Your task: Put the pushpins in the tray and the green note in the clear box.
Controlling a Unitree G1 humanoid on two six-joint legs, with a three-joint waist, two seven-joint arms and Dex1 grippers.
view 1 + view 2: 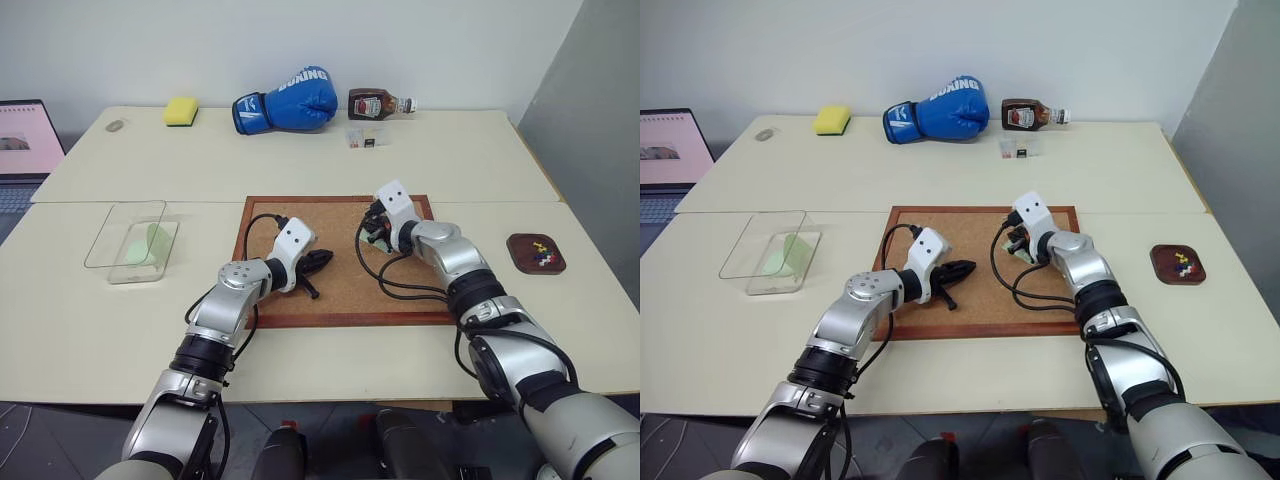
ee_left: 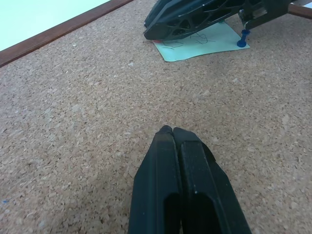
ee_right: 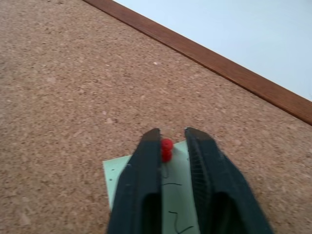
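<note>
A: Nearest first. Tools?
B: Left tool (image 2: 173, 134) fully closed, empty, over bare cork board (image 1: 335, 300). Right tool (image 3: 170, 141) farther in on the board, fingers nearly together around a red pushpin (image 3: 166, 149). Pin sits btwn the fingertips, maybe touching one; can't confirm it's pinched on both sides.
A: What's under that pin?
B: A pale-green note (image 3: 146, 180) w/ scribbles, flat on the cork. A blue pushpin (image 2: 242, 39) stands at its other corner, seen from the left wrist cam. Most of that note is hidden by the right tool; in the head views it's all but hidden.
A: Containers?
B: Clear box (image 1: 125, 238) on the worktop (image 1: 90, 330), left of the board, well apart from it. A green note (image 1: 145, 243) already inside, looks a bit curled, near the box's far right side.
A: And the tray?
B: Dark reddish-brown tray (image 1: 535, 253) on the right, well apart from the board. Pushpins (image 1: 541, 252) in it – red, yellow, white specks; too small to count.
A: Far side?
B: Yellow sponge (image 1: 181, 111), blue boxing glove (image 1: 288, 102), sauce bottle (image 1: 378, 103) lying down, tiny clear case (image 1: 366, 137) just in front of it, contents unreadable. Laptop (image 1: 25, 150) cut off at the left edge.
</note>
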